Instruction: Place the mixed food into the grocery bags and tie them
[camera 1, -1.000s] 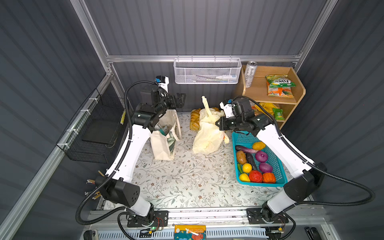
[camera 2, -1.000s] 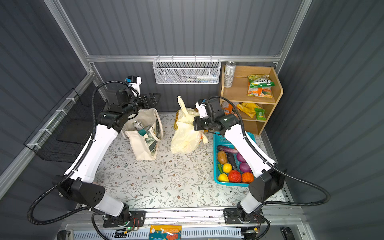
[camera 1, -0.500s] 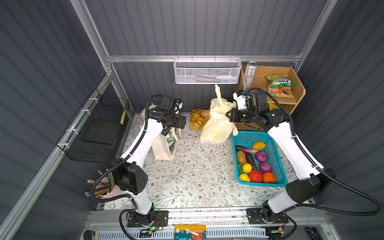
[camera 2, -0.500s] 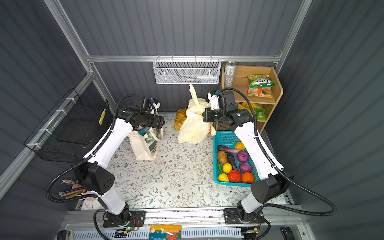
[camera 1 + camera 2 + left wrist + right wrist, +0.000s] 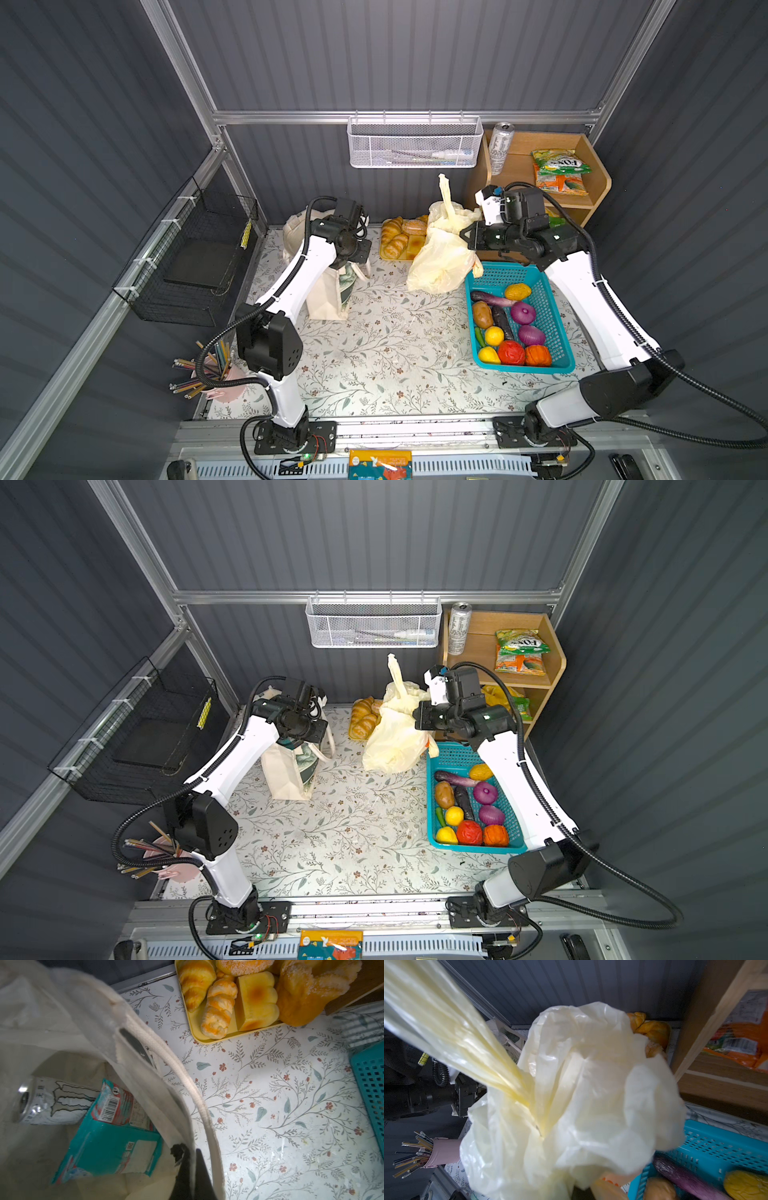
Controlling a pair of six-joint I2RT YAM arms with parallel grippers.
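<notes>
**Both bags in hand: grip points reviewed**

We find the left end effector (image 5: 190, 1156) closed on the rim cloth of the canvas tote (image 5: 328, 297), which stands well apart from the turquoise basket (image 5: 557, 362). A drink can (image 5: 54, 1101) and a teal packet (image 5: 112, 1142) lie inside the tote. The right end effector (image 5: 468, 237) is closed on gathered film of the plastic bag (image 5: 436, 257), which hangs in the air by the basket's corner. We judge the film light, slippery and tear-prone, best taken by its upright handle loop (image 5: 445, 195). The tote's woven strap (image 5: 199, 1093) offers the firmer hold.
</notes>
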